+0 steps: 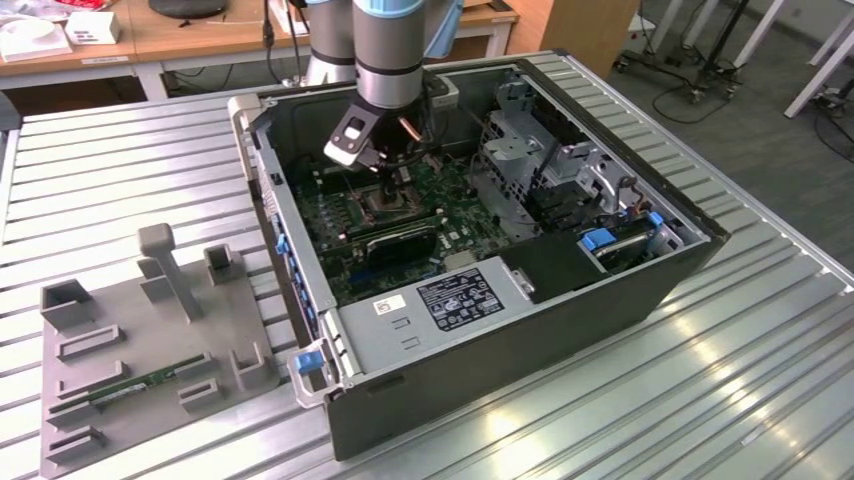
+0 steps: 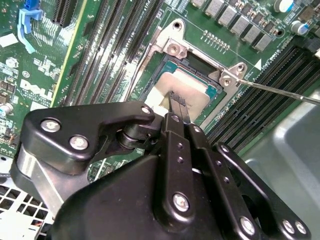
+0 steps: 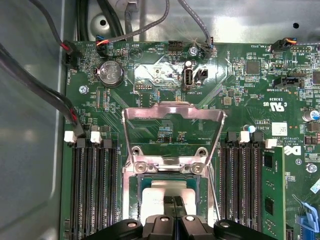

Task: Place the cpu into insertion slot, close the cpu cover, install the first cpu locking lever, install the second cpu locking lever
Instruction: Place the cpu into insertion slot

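Gripper (image 2: pixel 177 100) jaws pressed together, tip touching cpu (image 2: pixel 192 89) sitting in insertion slot (image 3: pixel 133 199); cpu cover (image 3: pixel 172 110) stands open.

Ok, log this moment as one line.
gripper: low over cpu | cpu: sitting in insertion slot | cpu cover: open, swung up
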Tool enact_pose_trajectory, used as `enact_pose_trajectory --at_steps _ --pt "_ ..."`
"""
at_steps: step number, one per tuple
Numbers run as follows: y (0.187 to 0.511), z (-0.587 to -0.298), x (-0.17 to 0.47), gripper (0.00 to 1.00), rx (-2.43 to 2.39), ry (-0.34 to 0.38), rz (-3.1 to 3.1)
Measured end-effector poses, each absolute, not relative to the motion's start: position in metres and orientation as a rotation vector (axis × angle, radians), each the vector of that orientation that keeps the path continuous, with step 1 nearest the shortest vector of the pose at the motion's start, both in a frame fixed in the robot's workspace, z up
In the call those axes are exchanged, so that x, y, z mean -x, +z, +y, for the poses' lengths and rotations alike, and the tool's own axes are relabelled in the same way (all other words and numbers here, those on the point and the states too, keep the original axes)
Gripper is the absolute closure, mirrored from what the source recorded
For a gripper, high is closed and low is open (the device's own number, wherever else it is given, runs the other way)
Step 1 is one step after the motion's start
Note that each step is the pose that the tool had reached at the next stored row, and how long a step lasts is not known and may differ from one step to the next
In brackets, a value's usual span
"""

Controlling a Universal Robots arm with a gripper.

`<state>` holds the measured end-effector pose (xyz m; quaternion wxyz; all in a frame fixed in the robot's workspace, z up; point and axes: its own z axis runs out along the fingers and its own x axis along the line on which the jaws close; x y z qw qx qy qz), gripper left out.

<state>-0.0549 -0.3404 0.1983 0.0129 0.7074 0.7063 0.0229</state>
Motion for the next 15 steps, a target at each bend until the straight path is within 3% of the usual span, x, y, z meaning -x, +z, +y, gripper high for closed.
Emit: enact_pose_trajectory --at_steps 15 --pt "0.227 -0.340 0.055 0.89 -2.204 0.069 2.200"
